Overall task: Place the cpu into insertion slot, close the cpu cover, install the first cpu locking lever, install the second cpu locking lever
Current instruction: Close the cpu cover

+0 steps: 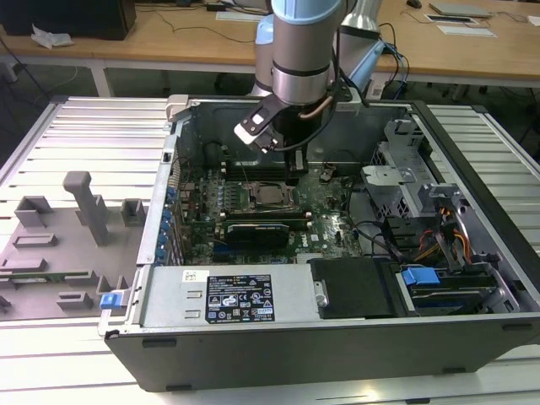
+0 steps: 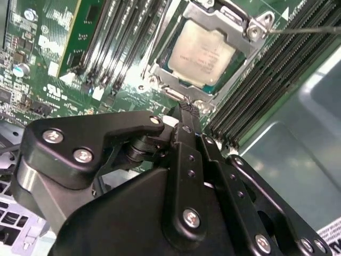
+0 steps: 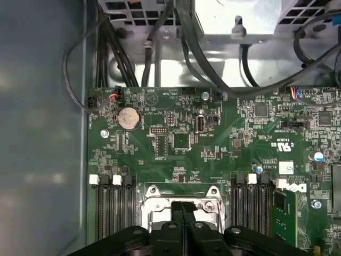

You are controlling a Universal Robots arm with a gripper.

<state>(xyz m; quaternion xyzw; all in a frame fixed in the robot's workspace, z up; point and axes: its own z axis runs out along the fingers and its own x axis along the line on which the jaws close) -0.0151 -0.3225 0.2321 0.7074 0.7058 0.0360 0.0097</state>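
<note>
Open PC case (image 1: 337, 354) lies flat on ribbed metal table (image 1: 101, 126). Green mobo (image 1: 329, 211) inside, w/ black exp. card (image 1: 257, 229) across it. Silver box w/ label (image 1: 173, 299) along near wall, blue tab (image 1: 108, 300) just beside it. Grey fixture blocks (image 1: 84, 207) on table at the exterior view's left. First wrist view: coin cell (image 3: 128, 118) on board, black mem. slots (image 3: 114, 208) in two banks, black cables (image 3: 197, 48) past board edge. Wooden desks (image 1: 169, 38) behind.

Cpu (image 2: 200, 50): flat sq chip, silver-grey top, seated level in slot (image 1: 256, 193). Cover (image 2: 162, 72): silvery frame, down flat round chip, chip top showing thru cut-out. Ext view: slot mid-board, at 12 o'clock of black card (image 1: 261, 229). Thin lever rod (image 2: 306, 30) by cover corner.
</note>
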